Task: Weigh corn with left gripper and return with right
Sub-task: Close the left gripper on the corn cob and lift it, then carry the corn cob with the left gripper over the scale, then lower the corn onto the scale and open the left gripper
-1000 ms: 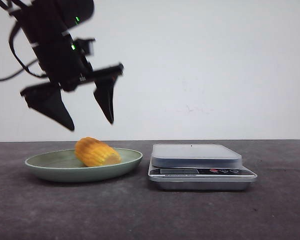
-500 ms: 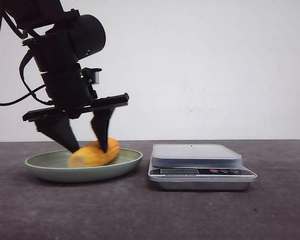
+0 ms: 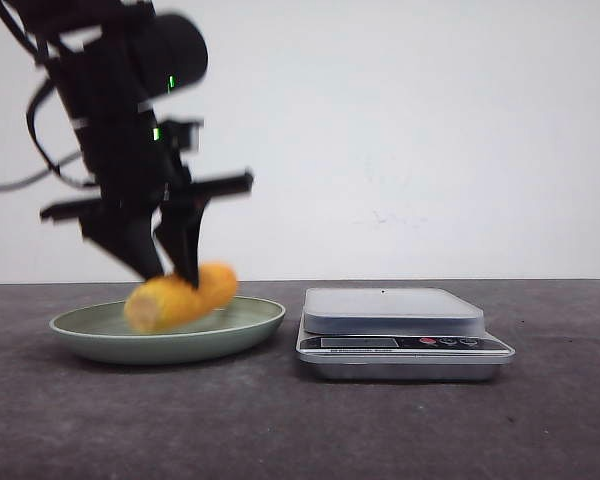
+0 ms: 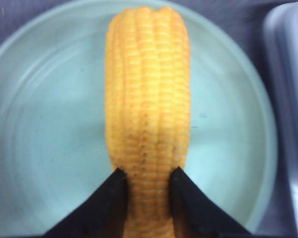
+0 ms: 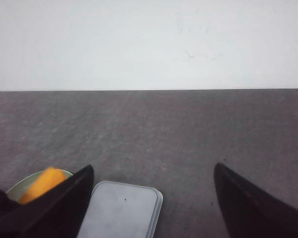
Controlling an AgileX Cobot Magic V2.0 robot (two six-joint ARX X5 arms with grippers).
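Observation:
The corn (image 3: 180, 296), a stubby yellow-orange cob, is held tilted just above the pale green plate (image 3: 250, 325) at the left of the table. My left gripper (image 3: 175, 278) is shut on the corn, its black fingers pinching the cob's sides. In the left wrist view the fingers grip the near end of the corn (image 4: 148, 109) over the plate (image 4: 44, 129). My right gripper (image 5: 151, 171) is open and empty, high over the table; the corn (image 5: 42, 183) peeks out behind its finger.
A silver kitchen scale (image 3: 395, 325) with a pale weighing platform stands right of the plate; it also shows in the right wrist view (image 5: 124, 210) and in the left wrist view (image 4: 290, 99). Dark grey table, white wall behind.
My left gripper came down onto the plate, closed on the corn and has begun lifting it; the corn now hangs tilted off the plate.

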